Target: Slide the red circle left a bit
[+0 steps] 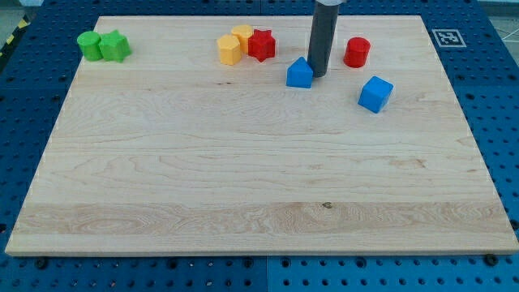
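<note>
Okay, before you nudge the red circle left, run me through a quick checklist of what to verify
1. Red circle in view, unobstructed: ok.
2. My tip on the circle's right side for a leftward push: not ok, it stands to its left, beside the blue block.
3. Tip clear of the blue block: cannot tell, they look touching.
4. Room left of the circle for a short slide: ok once the tip moves away.
5. Blue cube outside the path: ok, below it.
</note>
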`<state>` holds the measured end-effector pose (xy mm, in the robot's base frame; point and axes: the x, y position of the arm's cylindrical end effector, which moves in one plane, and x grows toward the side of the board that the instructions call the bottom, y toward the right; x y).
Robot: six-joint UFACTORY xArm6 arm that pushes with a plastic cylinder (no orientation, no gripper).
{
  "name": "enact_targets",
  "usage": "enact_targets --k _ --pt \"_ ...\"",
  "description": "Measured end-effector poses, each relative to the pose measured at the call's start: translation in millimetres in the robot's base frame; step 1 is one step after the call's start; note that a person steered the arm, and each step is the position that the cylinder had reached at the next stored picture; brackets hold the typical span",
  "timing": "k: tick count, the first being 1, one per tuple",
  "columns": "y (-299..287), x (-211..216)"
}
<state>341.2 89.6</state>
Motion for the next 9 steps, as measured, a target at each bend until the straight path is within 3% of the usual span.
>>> enact_targets --k 2,4,9 --pt "87.7 1.7" --pt "120.3 -20.1" --pt "51.4 -24.7"
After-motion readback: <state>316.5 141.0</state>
